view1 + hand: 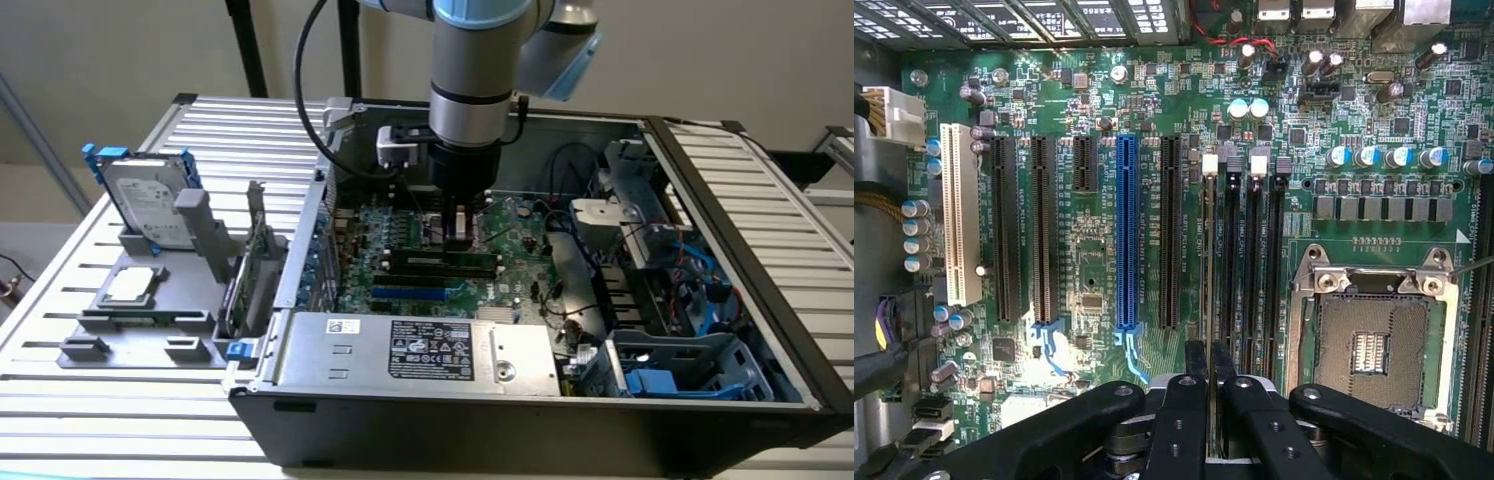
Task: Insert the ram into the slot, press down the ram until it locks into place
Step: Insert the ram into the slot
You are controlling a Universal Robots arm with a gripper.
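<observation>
My gripper (461,238) reaches down into the open computer case over the motherboard (400,235). In the wrist view its two black fingers (1195,362) stand close together, shut on the ram (1209,270), which shows edge-on as a thin line between them. The ram runs along the slot (1210,200), the outermost of several parallel black memory sockets, whose pale end clip sits at the far end. From the exterior view the ram (441,262) is a long green stick with black chips, standing on edge under the gripper. Whether it is fully seated cannot be told.
A blue expansion slot (1126,230), black ones and a white one (959,215) lie beside the memory sockets. The bare CPU socket (1369,345) is on the other side. The power supply (427,350) and case walls hem the board in. A hard drive (147,205) stands outside on a grey holder.
</observation>
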